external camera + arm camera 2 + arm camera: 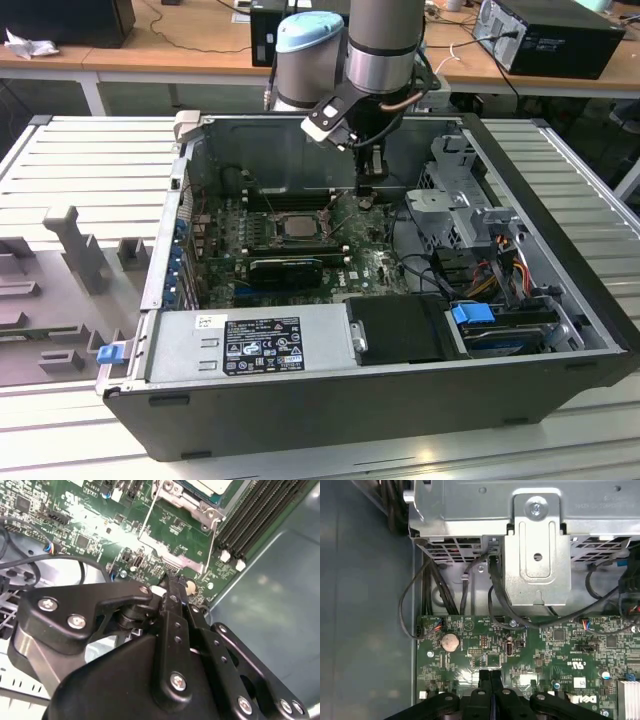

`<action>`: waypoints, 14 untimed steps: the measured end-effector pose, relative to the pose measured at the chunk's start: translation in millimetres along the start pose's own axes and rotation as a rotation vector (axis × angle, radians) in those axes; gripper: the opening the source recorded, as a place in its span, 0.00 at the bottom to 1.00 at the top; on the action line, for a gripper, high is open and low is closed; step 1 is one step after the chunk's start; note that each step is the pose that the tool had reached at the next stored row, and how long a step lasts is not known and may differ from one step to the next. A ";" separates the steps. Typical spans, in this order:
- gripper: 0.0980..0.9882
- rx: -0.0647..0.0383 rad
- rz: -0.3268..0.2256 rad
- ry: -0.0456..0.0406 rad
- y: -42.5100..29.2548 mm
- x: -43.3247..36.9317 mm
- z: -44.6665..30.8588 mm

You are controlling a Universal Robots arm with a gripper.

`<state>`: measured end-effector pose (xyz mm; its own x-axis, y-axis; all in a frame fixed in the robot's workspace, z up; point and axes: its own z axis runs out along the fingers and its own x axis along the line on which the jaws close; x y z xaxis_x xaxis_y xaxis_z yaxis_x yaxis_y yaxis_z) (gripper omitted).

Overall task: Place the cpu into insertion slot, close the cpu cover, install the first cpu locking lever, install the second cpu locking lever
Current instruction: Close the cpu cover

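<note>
Slatted metal table point(90, 160) supports an open computer case point(300, 405). Gripper point(366, 196) fingers are pressed together over the green circuit board point(545, 645), near the insertion slot point(268, 230), where the cpu point(297, 226) lies.

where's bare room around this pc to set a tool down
Bare slatted table borders the computer case on the exterior view's left, beyond the grey fixture tray, and along the case's other side. Inside it is crowded: motherboard, cables, drive cage.

Bright, even light; glare patches on the circuit board point(172, 527) in the second wrist view
</note>
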<state>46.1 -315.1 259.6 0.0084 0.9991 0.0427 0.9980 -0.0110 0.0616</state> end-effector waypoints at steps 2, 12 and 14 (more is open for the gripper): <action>0.01 0.000 -0.002 -0.0001 -0.2 -0.4 3.8; 0.01 0.001 -0.005 0.0000 -7.9 -0.9 6.6; 0.01 0.001 -0.005 0.0001 -9.2 -0.9 6.5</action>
<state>37.4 -315.7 252.5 0.0036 0.9991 0.0425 0.9981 -0.0062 0.0606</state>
